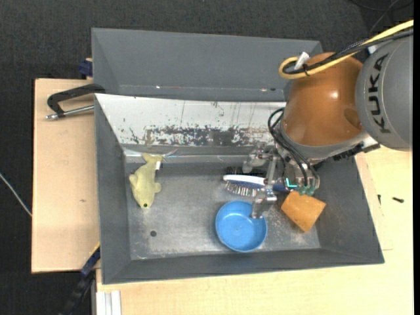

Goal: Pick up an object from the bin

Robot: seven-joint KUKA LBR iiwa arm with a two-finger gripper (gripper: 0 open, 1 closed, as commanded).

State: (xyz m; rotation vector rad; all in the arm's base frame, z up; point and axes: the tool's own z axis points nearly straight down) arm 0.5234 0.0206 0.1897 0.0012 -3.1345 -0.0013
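**Item 1. Gripper**: low in the bin, near the floor, hung under the orange wrist cover. Open or shut: cannot tell (wrist hardware and cables crowd round it). Its tip is at the upper-right rim of item 2; touching or just clear, cannot tell.

**Item 2. Blue bowl**: round, plastic, upright, mouth up. Lies directly below and slightly view-left of the gripper tip, and is the nearest obj. to it. Sits on the bin floor close to the near wall.

**Item 3. Brush**: white/blue, bristled, lying flat. Just view-left of the gripper, above item 2. The end nearest the gripper is partly hidden by gripper hardware. Contact w/ gripper: cannot tell.

**Item 4. Orange block**: chunky, tilted, lying just view-right of the gripper, apart from item 2. It rests where the floor meets the right-hand slope.

**Item 5. Yellow fish toy**: soft-looking, lying lengthwise. Well apart from the gripper, far to its view-left, by the left wall. Stands alone.

**Item 6. Bin**: grey metal, sloped walls, scuffed back wall behind the gripper.

**Item 7. Arm**: grey, KUKA lettering, above and view-right of the gripper; a yellow cable runs over the cover.
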